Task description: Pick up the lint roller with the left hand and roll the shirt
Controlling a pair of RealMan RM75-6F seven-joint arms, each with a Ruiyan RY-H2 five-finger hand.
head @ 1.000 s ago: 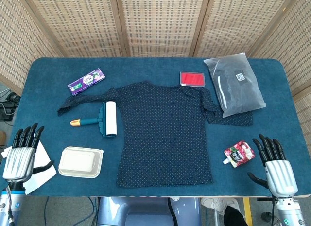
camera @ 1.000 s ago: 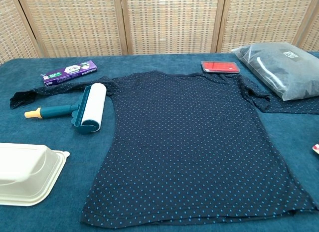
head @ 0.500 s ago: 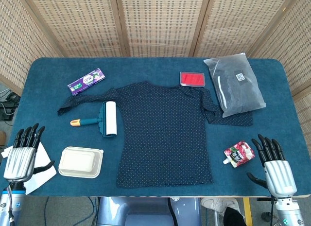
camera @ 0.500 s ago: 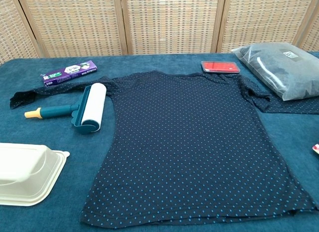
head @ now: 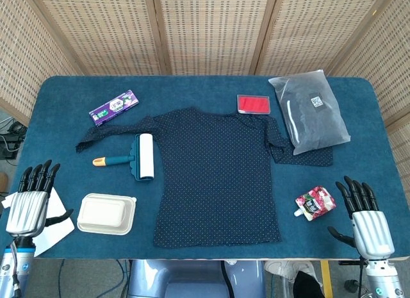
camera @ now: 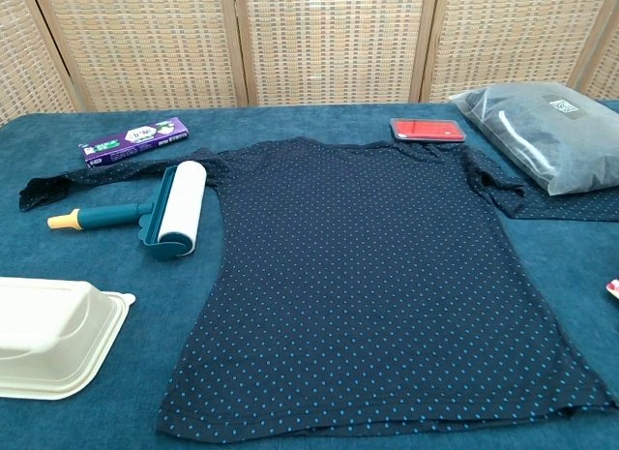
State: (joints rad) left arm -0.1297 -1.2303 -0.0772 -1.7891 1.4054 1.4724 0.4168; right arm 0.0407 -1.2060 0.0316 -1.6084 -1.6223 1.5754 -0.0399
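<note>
The lint roller [head: 133, 157] [camera: 160, 216] has a white roll, a teal frame and handle, and a yellow tip. It lies on the blue table just left of the dark dotted shirt [head: 215, 174] [camera: 368, 266], which is spread flat in the middle. My left hand [head: 29, 198] hovers at the table's near left corner, fingers straight and apart, holding nothing, well short of the roller. At the near right corner my right hand [head: 366, 218] is likewise open and empty. Neither hand shows in the chest view.
A white lidded food box [head: 106, 213] [camera: 53, 336] sits near the front left, between my left hand and the roller. A purple box [head: 113, 107], a red case [head: 254, 104], a grey bagged package [head: 311, 110] and a red pouch [head: 314, 203] lie around the shirt.
Both hands have drifted slightly to the right. The roller and shirt have not moved.
</note>
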